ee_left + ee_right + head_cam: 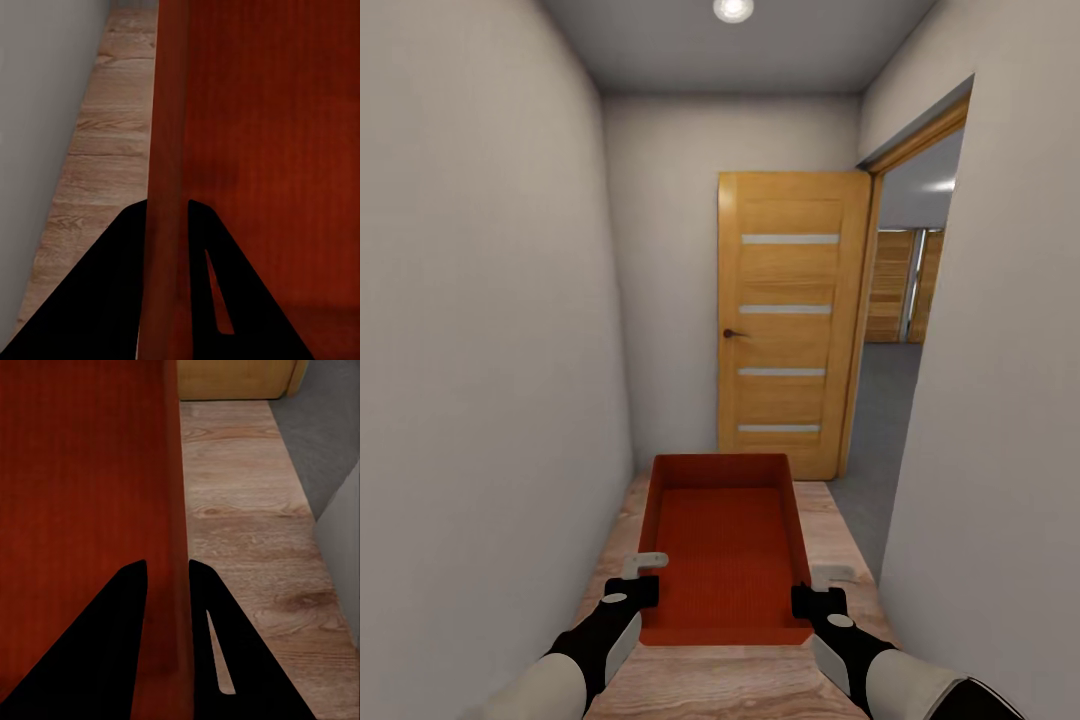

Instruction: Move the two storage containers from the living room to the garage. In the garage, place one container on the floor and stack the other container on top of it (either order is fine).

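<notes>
— One storage container (724,545) is up in front of the robot, orange-red, open at the top, carried level over the wood-plank floor (720,680) of a narrow white corridor.

— Anything in it?

— Nothing that I can see. Its finely ribbed bottom is bare from wall to wall.

— How is it held?

— By both long walls, near the corners closest to the robot. The left gripper (643,588) is at the left wall, the right gripper (810,600) at the right wall. In the left wrist view the two dark fingers (112,300) straddle the upright wall of the bin (262,150), one inside and one outside, closed down on it. The right wrist view gives the same picture: fingers (105,660) pinched either side of the wall (161,472), ribbed bottom on one side, planks (247,532) on the other.

— And ahead?

— A light wooden door (792,320) with four glass slits stands swung open against the far end of the corridor. Beside it, on the right, the doorway opens onto a dark grey floor (880,420), which meets the planks just past the container's far right corner.
</notes>
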Available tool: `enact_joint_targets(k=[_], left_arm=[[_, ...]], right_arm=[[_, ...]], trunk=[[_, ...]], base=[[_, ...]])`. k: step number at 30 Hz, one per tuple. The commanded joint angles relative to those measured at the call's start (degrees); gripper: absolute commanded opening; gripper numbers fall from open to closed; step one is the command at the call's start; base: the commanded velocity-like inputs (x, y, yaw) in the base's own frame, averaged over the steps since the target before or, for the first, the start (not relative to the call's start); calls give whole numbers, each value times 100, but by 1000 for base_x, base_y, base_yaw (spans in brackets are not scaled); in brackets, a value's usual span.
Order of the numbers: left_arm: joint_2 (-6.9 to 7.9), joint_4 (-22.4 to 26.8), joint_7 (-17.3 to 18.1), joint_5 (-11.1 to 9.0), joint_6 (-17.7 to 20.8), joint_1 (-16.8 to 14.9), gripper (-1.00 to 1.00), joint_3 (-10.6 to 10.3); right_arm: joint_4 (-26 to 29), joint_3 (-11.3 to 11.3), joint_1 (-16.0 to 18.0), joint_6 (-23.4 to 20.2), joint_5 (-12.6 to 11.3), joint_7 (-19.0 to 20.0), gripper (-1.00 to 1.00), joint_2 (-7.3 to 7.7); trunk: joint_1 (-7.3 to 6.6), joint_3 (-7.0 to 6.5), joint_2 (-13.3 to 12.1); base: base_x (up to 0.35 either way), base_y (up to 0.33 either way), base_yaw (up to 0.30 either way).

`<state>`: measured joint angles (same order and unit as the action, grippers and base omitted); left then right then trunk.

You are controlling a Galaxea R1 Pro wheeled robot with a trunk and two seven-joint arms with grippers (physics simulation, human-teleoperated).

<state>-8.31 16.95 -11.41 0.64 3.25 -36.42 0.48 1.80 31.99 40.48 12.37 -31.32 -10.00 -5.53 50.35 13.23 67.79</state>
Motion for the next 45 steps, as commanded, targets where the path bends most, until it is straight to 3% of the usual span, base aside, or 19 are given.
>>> enact_joint_targets(k=[1, 28, 29, 37, 45], left_arm=[[92, 0, -17, -37, 36, -5, -100, 550], [92, 2, -17, -37, 36, -5, -100, 550], [31, 9, 0, -28, 18, -2, -100, 34], [31, 11, -1, -84, 18, 3, -100, -18], [31, 18, -13, -144, 18, 4, -100, -71]], right_arm=[[22, -88, 4, 46, 29, 34, -100, 34], [22, -88, 4, 46, 23, 34, -100, 34], [-30, 19, 7, 56, -74, -48, -100, -25], [-31, -95, 7, 69, 163, -48, -100, -30], [-31, -416, 8, 48, 500, -47, -100, -26]], trunk=[[4, 7, 5], [4, 7, 5], [4, 8, 5], [4, 8, 5], [4, 8, 5]], base=[[324, 0, 0], [324, 0, 0], [0, 0, 0], [0, 0, 0], [0, 0, 0]])
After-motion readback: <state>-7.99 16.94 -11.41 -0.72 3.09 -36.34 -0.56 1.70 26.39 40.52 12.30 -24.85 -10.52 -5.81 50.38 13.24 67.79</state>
